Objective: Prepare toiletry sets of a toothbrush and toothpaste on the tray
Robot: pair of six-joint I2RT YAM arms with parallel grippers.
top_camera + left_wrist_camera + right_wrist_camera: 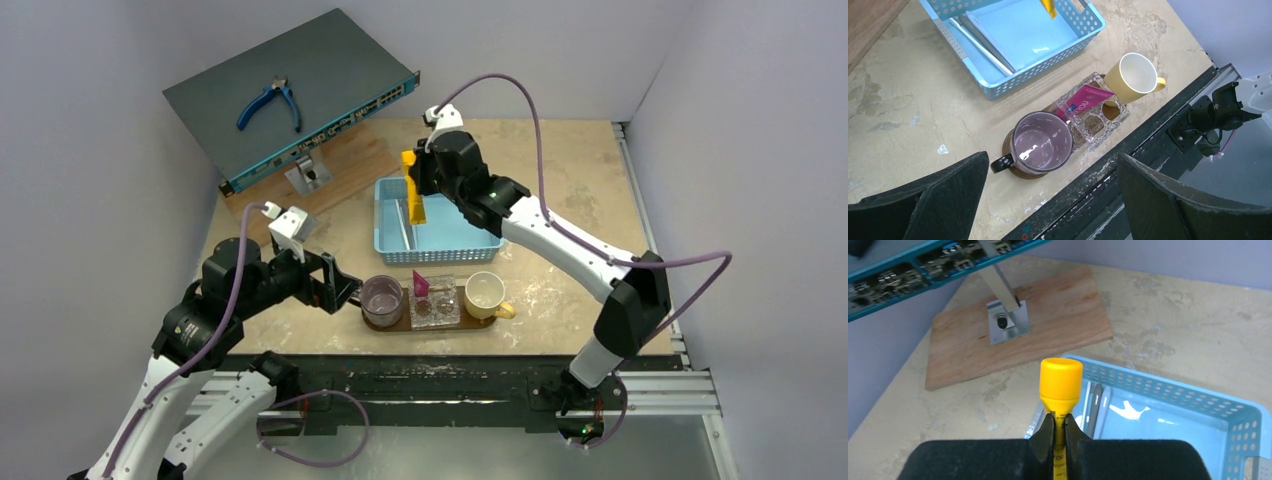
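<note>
Top external view, left to right:

1. A grey equipment box (300, 85) stands tilted at the far left corner of the table (570, 170). Blue-handled pliers (270, 100) lie on it.
2. A wooden board (345, 160) lies just in front of the box and carries a metal bracket (310, 175).
3. The left gripper (340, 285) hovers near the front edge of the table, just left of the tray (475, 320). Its jaws are spread fully apart and hold nothing.
4. The tray lies along the front edge of the table. A purple mug (382, 298) stands on its left end, a glass holder (437, 302) on its middle and a yellow cup (485, 292) on its right end.
5. The pink toothpaste tube (421, 284) stands leaning in the glass holder.
6. The blue basket (470, 240) sits behind the tray. The toothbrushes (405, 222) lie inside it along the left wall.
7. The right gripper (415, 185) is above the left part of the basket. Its jaws are clamped tight on the yellow toothpaste tube (412, 195).

Right wrist view: the cap of the tube projects beyond the fingertips (1047, 432). Whether the other end of the tube touches the basket floor cannot be told.
</note>
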